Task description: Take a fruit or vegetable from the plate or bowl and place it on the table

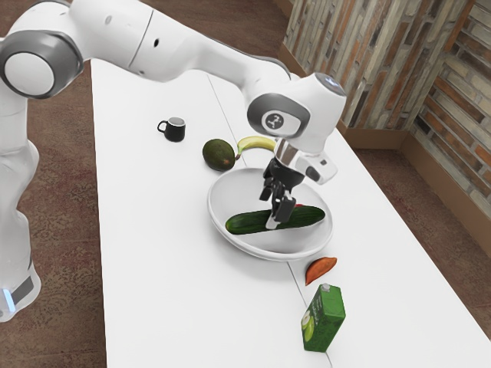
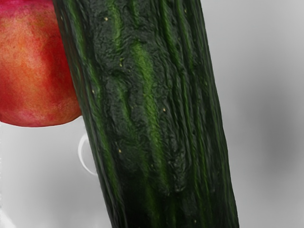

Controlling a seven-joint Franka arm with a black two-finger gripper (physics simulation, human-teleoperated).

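Exterior view: you have bright, even, cool light, the white table close to washed out, the brown floor much dimmer, and a pale, soft-edged shadow hugging the underside of the white bowl; light direction hard for you to pin down. Wrist view: you get duller, greyer light, with a broad diffuse dark patch on the grey surface beside the cucumber, on the side away from the red fruit. Note the cucumber's green ridges catching light between near-black furrows, deepening to black at one end.
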